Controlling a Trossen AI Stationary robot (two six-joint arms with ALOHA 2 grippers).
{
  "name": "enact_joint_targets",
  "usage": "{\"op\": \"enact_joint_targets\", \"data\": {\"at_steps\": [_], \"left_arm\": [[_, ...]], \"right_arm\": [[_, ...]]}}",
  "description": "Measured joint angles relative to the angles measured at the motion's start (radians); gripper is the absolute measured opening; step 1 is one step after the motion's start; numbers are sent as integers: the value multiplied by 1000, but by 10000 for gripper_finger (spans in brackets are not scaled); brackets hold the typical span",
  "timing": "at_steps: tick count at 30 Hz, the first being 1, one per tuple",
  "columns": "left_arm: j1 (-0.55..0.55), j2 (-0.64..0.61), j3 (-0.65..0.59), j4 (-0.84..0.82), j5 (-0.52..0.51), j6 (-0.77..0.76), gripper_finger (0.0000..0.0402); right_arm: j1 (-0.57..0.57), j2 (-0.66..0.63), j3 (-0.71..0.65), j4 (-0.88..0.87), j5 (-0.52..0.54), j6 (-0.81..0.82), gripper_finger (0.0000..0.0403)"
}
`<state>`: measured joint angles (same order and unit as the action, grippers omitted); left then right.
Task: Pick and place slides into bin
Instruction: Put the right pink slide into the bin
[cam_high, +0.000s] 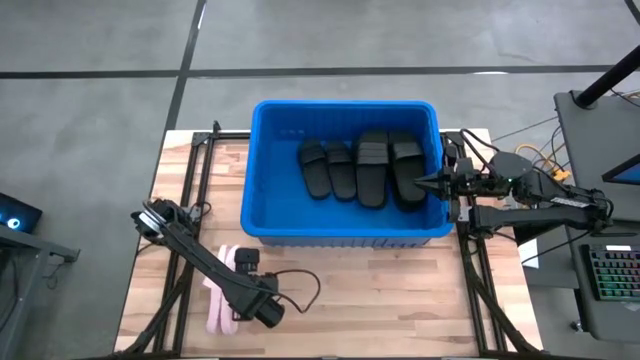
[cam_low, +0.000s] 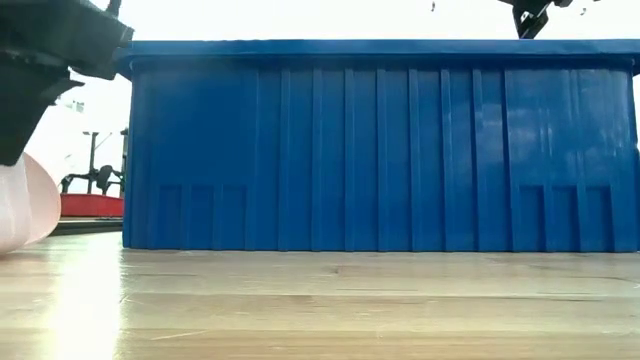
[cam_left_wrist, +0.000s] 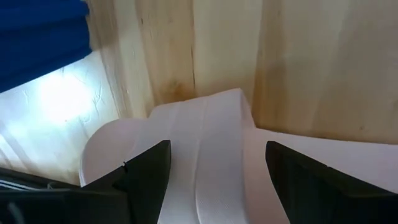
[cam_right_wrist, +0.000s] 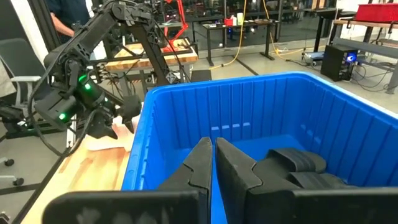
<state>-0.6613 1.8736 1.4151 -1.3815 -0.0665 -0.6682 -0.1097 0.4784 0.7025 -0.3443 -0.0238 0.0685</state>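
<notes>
Four black rubber slides (cam_high: 358, 167) with ribbed wide straps lie side by side inside the ribbed-walled blue plastic bin (cam_high: 262, 150) on the pale wooden table (cam_high: 400, 290). The left hand (cam_high: 235, 312), fingers apart, straddles a smooth pale pink slide (cam_left_wrist: 211, 155) beside the bin. The right hand (cam_high: 420, 183), fingers together, hangs over the bin's rim.

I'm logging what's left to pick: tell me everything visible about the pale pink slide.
The pale pink slide stands on its side on the wooden table, outside the blue bin, near its front left corner. It looks like smooth matte rubber with a wide strap. The left gripper sits over it, fingers open to either side of the strap. A second pink one may lie alongside; unclear.
</notes>
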Motion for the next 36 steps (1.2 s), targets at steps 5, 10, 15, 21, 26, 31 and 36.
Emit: {"op": "enact_joint_targets", "data": {"at_steps": [5,10,15,21,26,31,36], "left_arm": [[0,0,-54,16,-20,0,247],[8,0,-97,20,-45,1,247],[14,0,-113,39,-52,3,247],[18,0,-113,67,-65,5,230],[20,0,-113,94,-66,4,173],[20,0,-113,98,-65,4,89],[20,0,-102,98,-62,52,11]], "right_arm": [[0,1,0,0,0,-2,13],[0,1,0,0,0,-2,13],[0,1,0,0,0,-1,13],[0,1,0,1,0,1,13],[0,1,0,2,0,1,13],[0,1,0,2,0,0,13],[0,1,0,2,0,1,13]]}}
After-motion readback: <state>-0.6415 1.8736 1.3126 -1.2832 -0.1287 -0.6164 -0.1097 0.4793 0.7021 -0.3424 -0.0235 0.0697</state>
